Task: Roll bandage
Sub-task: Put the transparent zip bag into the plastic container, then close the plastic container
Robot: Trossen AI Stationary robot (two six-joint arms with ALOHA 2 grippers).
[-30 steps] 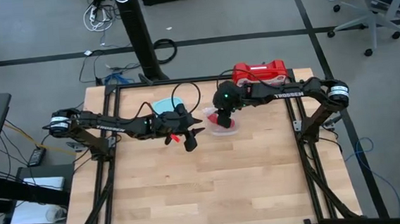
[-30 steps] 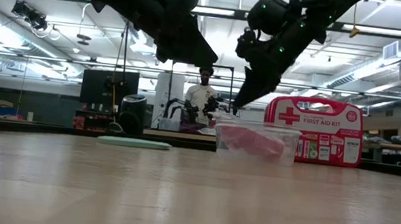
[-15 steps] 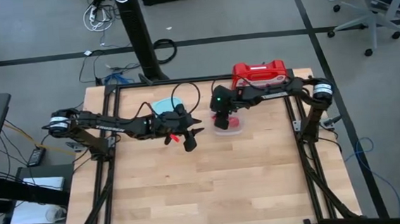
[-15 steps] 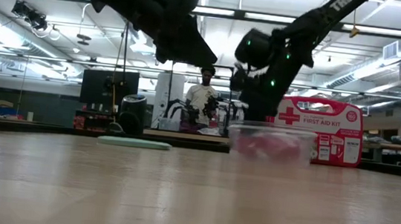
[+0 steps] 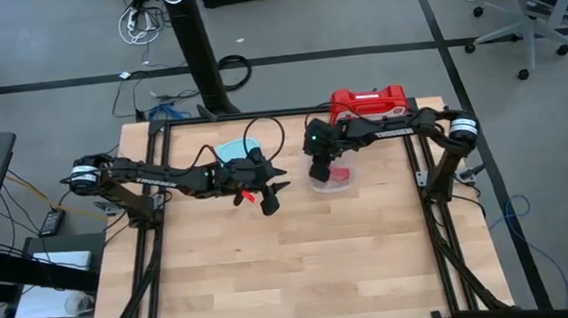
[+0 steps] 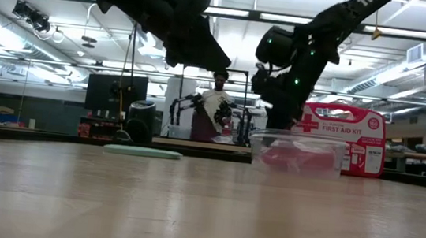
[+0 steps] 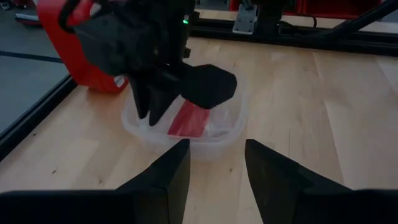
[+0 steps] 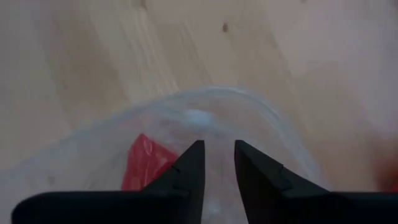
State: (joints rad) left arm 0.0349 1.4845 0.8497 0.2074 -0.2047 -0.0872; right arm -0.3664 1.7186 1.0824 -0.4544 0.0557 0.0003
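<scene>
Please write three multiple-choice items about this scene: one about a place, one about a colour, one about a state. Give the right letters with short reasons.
1. Where does the bandage lie?
A. On the bare wood
B. Inside the clear container
C. Over the table's edge

2. What colour is the first-aid case?
A. Blue
B. Green
C. Red

3. The left claw is:
A. open and empty
B. shut on the bandage
C. shut on the case

Answers:
1 B: both wrist views show the red band within the container's walls.
2 C: the high view shows a red case at the table's far edge.
3 A: the left wrist view shows its fingers apart with nothing between them.
</scene>
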